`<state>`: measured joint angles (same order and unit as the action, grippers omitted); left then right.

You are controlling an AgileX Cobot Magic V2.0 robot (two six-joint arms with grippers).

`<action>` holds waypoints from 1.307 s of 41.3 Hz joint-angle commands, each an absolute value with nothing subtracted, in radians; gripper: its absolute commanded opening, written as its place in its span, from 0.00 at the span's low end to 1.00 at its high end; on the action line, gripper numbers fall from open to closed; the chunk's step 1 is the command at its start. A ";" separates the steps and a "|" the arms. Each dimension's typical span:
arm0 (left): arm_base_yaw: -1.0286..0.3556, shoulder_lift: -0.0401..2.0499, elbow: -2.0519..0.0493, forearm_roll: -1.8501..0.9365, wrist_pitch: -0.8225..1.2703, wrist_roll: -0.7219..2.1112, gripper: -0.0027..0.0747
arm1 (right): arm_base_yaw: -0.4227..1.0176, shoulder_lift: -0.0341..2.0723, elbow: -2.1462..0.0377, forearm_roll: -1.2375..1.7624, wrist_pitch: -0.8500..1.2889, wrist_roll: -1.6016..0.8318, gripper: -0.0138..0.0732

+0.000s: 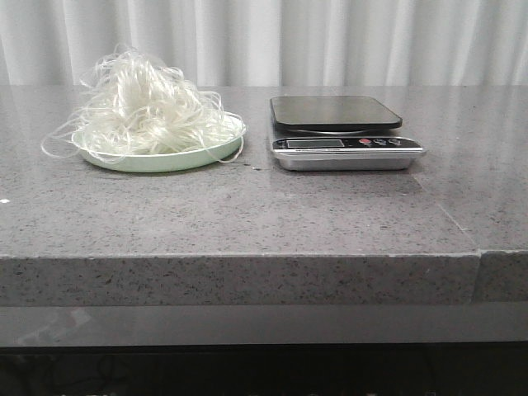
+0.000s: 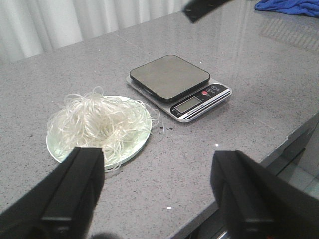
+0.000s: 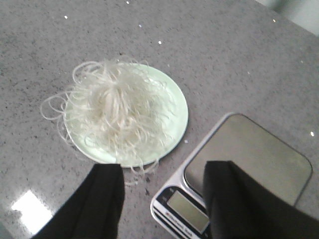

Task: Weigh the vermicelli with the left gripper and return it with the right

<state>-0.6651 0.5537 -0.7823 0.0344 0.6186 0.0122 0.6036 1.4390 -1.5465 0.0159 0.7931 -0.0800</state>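
**Front view: vermicelli on its plate, weighing not yet begun**

Front view shows the vermicelli (image 1: 147, 103) heaped on a pale green plate (image 1: 169, 160) at the far left of the counter (image 1: 264, 214), with the scale (image 1: 342, 132) just to its right, its dark platform bare. No arm appears in this view.

Judging from that, the task is at its opening step: the left gripper (image 2: 157, 191) must first reach the tangle. Its jaws stand wide apart and hold nothing; in the left wrist view the noodles lie beyond them, toward one finger rather than between. The next move calls for lowering over the middle of the heap and closing deep enough to gather the loose strands, since stray loops hang over the plate's rim.

The right gripper (image 3: 162, 199) hovers above the gap between plate and scale, jaws also spread and empty, the vermicelli beside them, not between.
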 commanded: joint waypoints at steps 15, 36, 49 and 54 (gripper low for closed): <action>-0.664 0.557 -0.806 0.033 0.547 0.000 0.70 | 0.554 1.001 -1.144 0.000 0.684 -0.017 0.69; -0.664 0.557 -0.806 0.033 0.547 0.000 0.70 | 0.554 0.636 -0.819 -0.016 0.727 0.019 0.69; -0.664 0.557 -0.806 0.033 0.547 0.000 0.52 | 0.554 0.632 -0.812 -0.017 0.726 0.019 0.45; -0.664 0.557 -0.806 0.033 0.547 0.000 0.38 | 0.554 0.632 -0.812 -0.017 0.726 0.019 0.34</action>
<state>-0.6651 0.5537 -0.7823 0.0344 0.6204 0.0115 0.5613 0.6334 -0.7880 0.0000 0.7888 0.0184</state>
